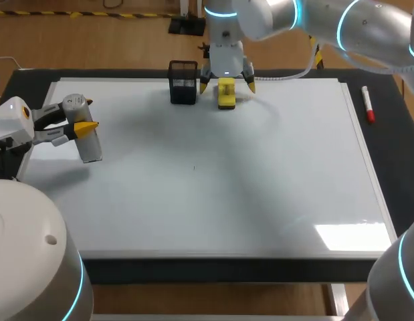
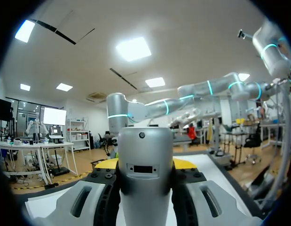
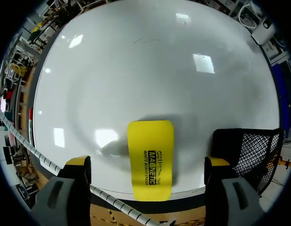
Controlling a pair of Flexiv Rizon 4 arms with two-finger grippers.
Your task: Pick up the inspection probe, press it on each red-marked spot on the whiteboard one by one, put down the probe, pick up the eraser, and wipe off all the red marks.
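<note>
My left pincer (image 1: 83,115) is closed on the inspection probe (image 1: 89,143), a silver cylinder gripped from two sides, near the left edge of the whiteboard (image 1: 213,194). In the left wrist view the probe fills the gap between both yellow tips. I cannot tell whether its lower end touches the board. My right pincer (image 1: 227,85) stands wide at the far edge of the board. The yellow eraser (image 3: 151,160) lies flat on the board between the spread fingers, clear of both. A black mesh holder (image 1: 183,82) stands just beside the eraser. A red marker (image 1: 368,105) lies on the dark tabletop (image 1: 397,134), right of the board
</note>
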